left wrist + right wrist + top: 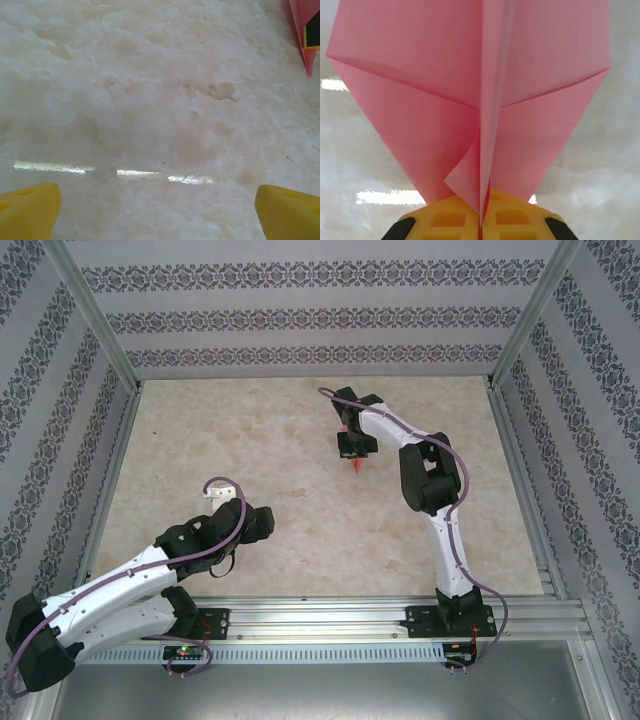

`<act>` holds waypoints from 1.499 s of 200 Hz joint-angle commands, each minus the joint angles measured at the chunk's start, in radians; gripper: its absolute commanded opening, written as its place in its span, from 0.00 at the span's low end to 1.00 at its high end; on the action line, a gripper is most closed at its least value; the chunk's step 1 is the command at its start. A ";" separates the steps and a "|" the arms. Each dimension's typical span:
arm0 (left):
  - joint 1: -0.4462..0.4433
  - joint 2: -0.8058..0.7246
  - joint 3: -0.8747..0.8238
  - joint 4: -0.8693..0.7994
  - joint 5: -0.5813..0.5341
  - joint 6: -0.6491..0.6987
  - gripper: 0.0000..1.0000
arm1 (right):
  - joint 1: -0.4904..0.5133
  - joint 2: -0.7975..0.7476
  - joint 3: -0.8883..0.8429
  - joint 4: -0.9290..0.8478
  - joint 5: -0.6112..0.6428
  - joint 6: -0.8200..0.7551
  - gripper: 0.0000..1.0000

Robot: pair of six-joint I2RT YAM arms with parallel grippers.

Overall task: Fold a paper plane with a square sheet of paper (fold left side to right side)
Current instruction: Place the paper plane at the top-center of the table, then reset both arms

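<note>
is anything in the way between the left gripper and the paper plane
Nothing visible: bare table lies between the open left gripper and the paper plane, which the right gripper pinches at its centre fold.

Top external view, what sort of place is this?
Probably an enclosed robot test cell in a lab: an aluminium frame with patterned wall panels boxes in a marble-look tabletop, and the left arm and right arm are bolted to a rail at its near edge.

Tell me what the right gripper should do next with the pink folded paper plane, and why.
Probably lower it and let go: the pink folded paper plane looks finished, its centre crease pinched by the right gripper, and the open left gripper is well away.
</note>
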 commanded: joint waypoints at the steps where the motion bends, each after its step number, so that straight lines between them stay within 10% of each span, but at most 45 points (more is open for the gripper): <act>1: 0.008 0.004 0.010 -0.024 -0.024 0.016 1.00 | 0.022 -0.063 -0.079 -0.001 0.004 0.036 0.10; 141: 0.008 0.012 0.021 -0.047 -0.030 0.015 1.00 | 0.036 -0.103 -0.032 -0.068 0.049 0.006 0.24; 227: 0.015 0.004 0.087 -0.083 -0.107 0.031 1.00 | 0.075 -0.399 -0.129 -0.129 0.147 -0.023 0.41; 300: 0.405 -0.019 0.070 0.063 -0.046 0.212 1.00 | -0.074 -0.983 -0.762 0.306 0.152 -0.116 0.65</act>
